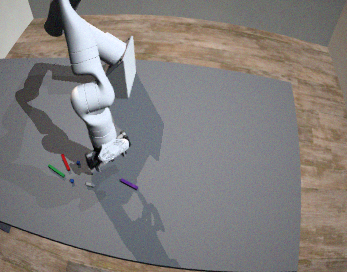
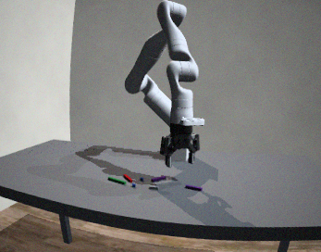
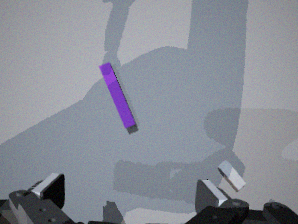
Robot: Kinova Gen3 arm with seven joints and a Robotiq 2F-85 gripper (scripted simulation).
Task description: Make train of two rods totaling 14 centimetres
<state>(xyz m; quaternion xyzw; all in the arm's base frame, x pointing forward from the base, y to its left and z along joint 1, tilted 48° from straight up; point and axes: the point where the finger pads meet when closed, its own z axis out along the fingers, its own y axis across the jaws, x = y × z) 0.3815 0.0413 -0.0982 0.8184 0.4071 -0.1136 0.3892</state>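
My gripper [image 1: 94, 162] [image 2: 179, 159] [image 3: 130, 192] is open and empty. It hangs above the cluster of rods. One purple rod [image 2: 158, 178] lies just below the gripper; the gripper hides it in the top view. A second purple rod [image 1: 128, 184] [image 2: 193, 187] [image 3: 119, 98] lies apart to the right. A green rod [image 1: 56, 170] [image 2: 117, 181] and a red rod [image 1: 65, 162] [image 2: 128, 178] lie side by side at the left. A short grey rod [image 1: 90, 184] [image 2: 154, 187] [image 3: 230, 175] lies in front of the gripper. Two blue rods, one [image 1: 78, 162] [image 2: 141, 179] and the other [image 1: 71, 181] [image 2: 133, 184], lie between them.
All rods lie flat on the grey table [image 1: 217, 150] [image 2: 270, 185], none touching another. A grey upright panel [image 1: 126, 67] stands at the back beside the arm's base. The table's front edge [image 2: 131, 220] is well away from the rods.
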